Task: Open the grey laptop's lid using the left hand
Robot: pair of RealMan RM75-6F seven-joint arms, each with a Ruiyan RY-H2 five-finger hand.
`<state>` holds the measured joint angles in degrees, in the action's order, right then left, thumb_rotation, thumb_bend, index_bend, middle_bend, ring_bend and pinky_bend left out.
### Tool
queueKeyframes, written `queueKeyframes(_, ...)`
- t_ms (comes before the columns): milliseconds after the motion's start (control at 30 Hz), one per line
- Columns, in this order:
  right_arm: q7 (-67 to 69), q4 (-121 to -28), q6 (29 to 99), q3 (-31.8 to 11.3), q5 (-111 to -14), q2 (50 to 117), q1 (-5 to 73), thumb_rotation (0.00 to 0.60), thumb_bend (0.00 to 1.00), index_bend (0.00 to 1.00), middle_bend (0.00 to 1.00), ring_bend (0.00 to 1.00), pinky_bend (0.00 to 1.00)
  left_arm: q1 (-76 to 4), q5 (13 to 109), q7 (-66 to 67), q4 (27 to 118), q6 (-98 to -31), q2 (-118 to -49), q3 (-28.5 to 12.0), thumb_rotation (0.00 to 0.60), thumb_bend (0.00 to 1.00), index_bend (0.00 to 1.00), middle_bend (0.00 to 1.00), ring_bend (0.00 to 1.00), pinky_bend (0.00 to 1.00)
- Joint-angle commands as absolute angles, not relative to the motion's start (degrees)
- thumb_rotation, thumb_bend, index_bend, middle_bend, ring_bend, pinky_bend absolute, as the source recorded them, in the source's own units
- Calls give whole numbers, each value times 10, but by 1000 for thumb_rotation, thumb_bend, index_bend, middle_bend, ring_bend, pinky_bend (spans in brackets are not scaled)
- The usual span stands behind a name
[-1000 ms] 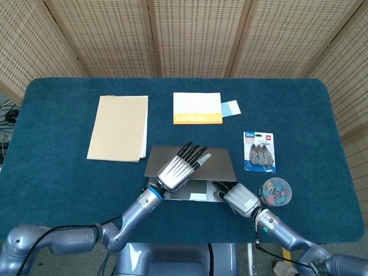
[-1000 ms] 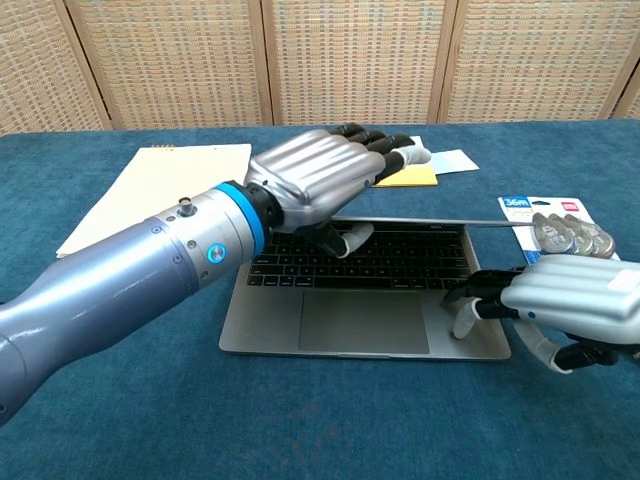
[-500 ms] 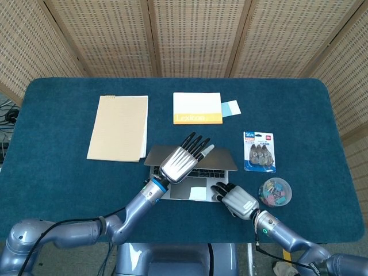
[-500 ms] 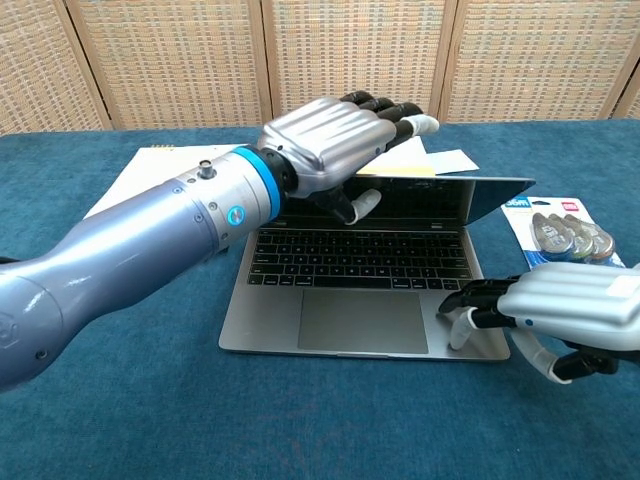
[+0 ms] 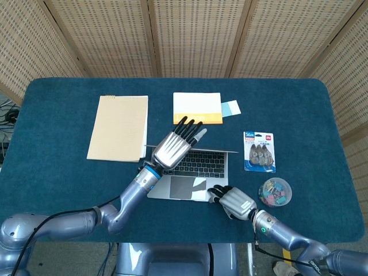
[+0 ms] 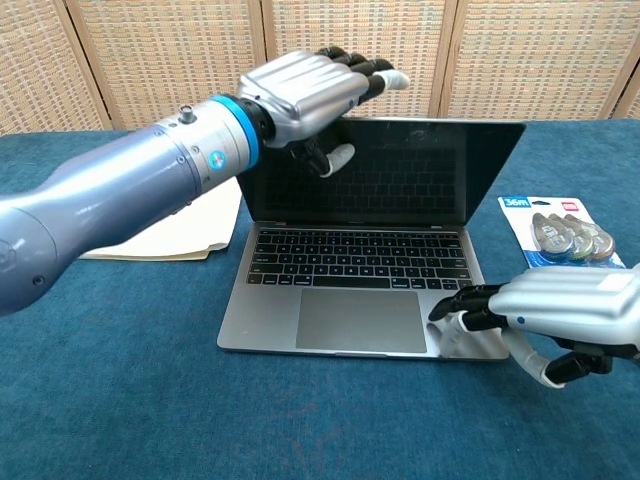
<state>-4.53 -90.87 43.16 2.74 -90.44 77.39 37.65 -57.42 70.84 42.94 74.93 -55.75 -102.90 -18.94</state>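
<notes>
One grey laptop [image 5: 187, 172] to handle here, placed near the front middle of the desk [image 5: 69, 184], between the two hands, with the lid [image 6: 420, 170] already raised to about upright and the dark screen facing the robot. Judged as a stiff, thin metal shell: rather heavy in the base, light in the lid, smooth and so probably slippery under hard fingertips, with a hinge giving steady resistance. Best taken at the top edge of the lid, near its middle, to avoid twisting the panel; better not to press on the screen glass, likely the fragile part. Left hand [image 6: 300, 90] at the left part of that top edge, long fingers stretched out close together above and beyond the rim, thumb hanging in front of the screen; impossible to tell whether really pinching the edge or only pushing against it. Right hand [image 6: 560, 305] low at the front right corner of the base, fingers a little apart, tips resting on the palm rest, holding nothing, probably there to stop the base from lifting or sliding on the blue cloth. Two containers to the right of the laptop: a small round clear tub [image 5: 275, 191] full of coloured clips, just beside the right hand, and a blister pack [image 5: 259, 151] with what seems to be correction tapes sealed inside, flat on the desk beside the lid. Both near enough to be knocked by a wide movement.
</notes>
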Motion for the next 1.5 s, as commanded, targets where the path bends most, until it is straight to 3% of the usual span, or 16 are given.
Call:
queueKeyframes(33,-40,-910,430,28,-902,773,379,600,1000,224,84,61,203,-576,701,433,752,-560,-1018,-193,600,530,0,0,0,0)
queueKeyframes(433,-28,-905,414,28,-889,780,396,600,1000,224,86,61,203,-585,672,427,745,-556,-982,-201,600,529,0,0,0,0)
queueKeyframes(1500,-35,-916,426,42,-883,773,403,600,1000,223,86,61,202,-641,606,414,655,-551,-990,-216,600,530,0,0,0,0)
